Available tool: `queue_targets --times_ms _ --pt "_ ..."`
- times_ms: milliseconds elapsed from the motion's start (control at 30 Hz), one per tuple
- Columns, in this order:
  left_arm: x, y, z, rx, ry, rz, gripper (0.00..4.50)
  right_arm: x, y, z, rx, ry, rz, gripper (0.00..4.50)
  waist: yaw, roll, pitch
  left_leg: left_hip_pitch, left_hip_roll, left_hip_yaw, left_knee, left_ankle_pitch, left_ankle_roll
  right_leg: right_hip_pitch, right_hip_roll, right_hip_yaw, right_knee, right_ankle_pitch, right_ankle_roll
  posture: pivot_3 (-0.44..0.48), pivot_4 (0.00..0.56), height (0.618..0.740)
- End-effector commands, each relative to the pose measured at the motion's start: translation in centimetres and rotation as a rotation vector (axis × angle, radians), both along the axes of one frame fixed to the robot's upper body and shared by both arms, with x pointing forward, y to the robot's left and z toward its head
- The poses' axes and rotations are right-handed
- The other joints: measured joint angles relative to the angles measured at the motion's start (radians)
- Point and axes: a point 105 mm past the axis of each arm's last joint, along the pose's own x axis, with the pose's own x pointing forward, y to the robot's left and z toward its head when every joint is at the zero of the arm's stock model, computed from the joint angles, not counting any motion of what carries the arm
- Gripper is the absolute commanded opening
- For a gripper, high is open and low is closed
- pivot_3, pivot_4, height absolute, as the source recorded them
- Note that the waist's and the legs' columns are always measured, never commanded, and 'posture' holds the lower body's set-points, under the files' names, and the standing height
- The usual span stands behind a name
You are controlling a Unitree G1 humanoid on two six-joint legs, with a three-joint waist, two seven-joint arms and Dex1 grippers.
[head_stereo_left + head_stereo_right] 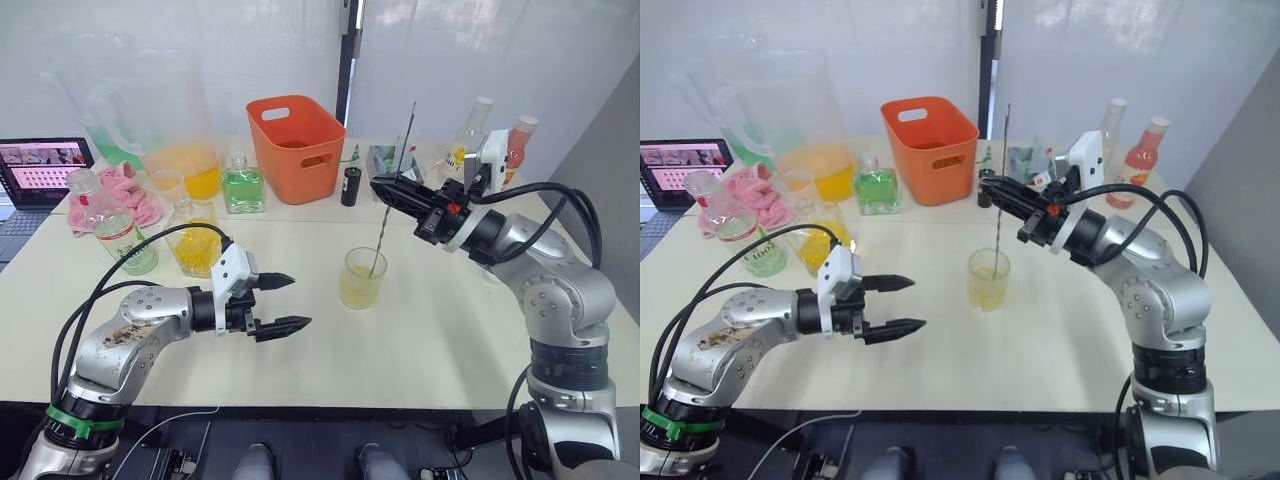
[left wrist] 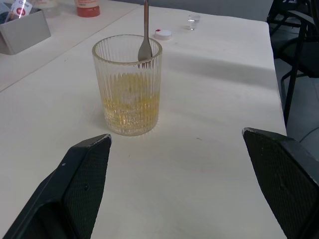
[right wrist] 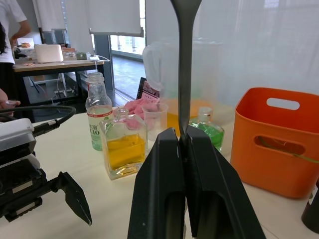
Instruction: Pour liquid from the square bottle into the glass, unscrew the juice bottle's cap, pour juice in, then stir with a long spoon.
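The glass [image 1: 362, 277] stands mid-table with a little yellowish liquid in it. My right gripper [image 1: 381, 187] is above and behind it, shut on the stem of the long spoon [image 1: 386, 222], whose forked end hangs inside the glass near the rim. My left gripper [image 1: 300, 301] hovers open and empty just left of the glass. The square bottle [image 1: 196, 240] with yellow liquid and the juice bottle [image 1: 122, 236], its neck uncapped, stand at the left. The cap [image 2: 162, 34] lies on the table beyond the glass.
An orange basket [image 1: 297, 145] and a green square bottle [image 1: 241, 186] stand behind. Large pitchers [image 1: 180, 150], a pink cloth [image 1: 128, 195] and a laptop [image 1: 40, 170] sit at the back left. More bottles [image 1: 518, 145] stand at the back right.
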Motion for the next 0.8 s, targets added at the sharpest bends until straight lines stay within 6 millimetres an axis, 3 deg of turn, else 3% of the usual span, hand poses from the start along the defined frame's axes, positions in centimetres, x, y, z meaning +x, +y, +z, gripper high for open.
queue_targets --times_ms 33,200,300,400,600,700,800 --pt "0.3 0.1 1.9 0.001 -0.091 0.007 4.46 -1.0 -0.7 2.9 0.033 -0.065 0.004 0.00 0.001 0.000 0.000 0.000 0.000 0.000 0.000 0.000 0.000 0.000 0.000 0.000 0.000 0.000 0.000 0.000 0.150 0.725" --pt "0.4 -0.2 2.5 -0.012 -0.115 0.009 4.46 -0.5 -1.6 4.2 0.037 -0.082 -0.063 0.00 0.001 0.000 0.000 0.000 0.000 0.000 0.000 0.000 0.000 0.000 0.000 0.000 0.000 0.000 0.000 0.000 0.150 0.725" --pt "0.4 -0.3 2.6 -0.015 -0.121 0.007 4.46 0.9 -2.6 5.3 0.044 -0.081 -0.172 0.00 0.001 0.000 0.000 0.000 0.000 0.000 0.000 0.000 0.000 0.000 0.000 0.000 0.000 0.000 0.000 0.000 0.150 0.725" --pt "0.5 -0.3 2.6 -0.014 -0.133 0.009 4.46 2.7 -5.0 6.5 0.013 -0.031 -0.350 0.00 0.001 0.000 0.000 0.000 0.000 0.000 0.000 0.000 0.000 -0.001 0.000 0.000 0.000 0.000 0.000 0.000 0.150 0.725" --pt "0.8 0.0 3.5 -0.018 -0.172 0.012 4.46 3.2 -8.5 7.9 -0.137 0.081 -0.416 0.00 0.007 0.000 0.000 -0.002 0.000 0.000 -0.001 0.000 0.000 -0.001 -0.001 0.000 -0.002 -0.001 -0.003 0.000 0.150 0.725" --pt "0.9 0.0 3.7 -0.021 -0.184 0.011 4.46 4.0 -10.1 7.6 -0.162 0.217 -0.463 0.00 0.001 0.001 0.001 -0.002 0.000 0.001 0.000 0.000 0.000 -0.001 -0.001 0.000 -0.002 -0.002 -0.004 0.000 0.150 0.725" --pt "0.7 -0.3 4.0 -0.034 -0.195 0.006 4.46 4.7 -11.3 4.7 -0.267 0.437 -0.509 0.00 -0.004 0.001 0.001 -0.001 0.000 0.001 -0.001 0.000 0.000 -0.002 -0.001 0.000 -0.002 -0.004 -0.008 0.000 0.150 0.725"
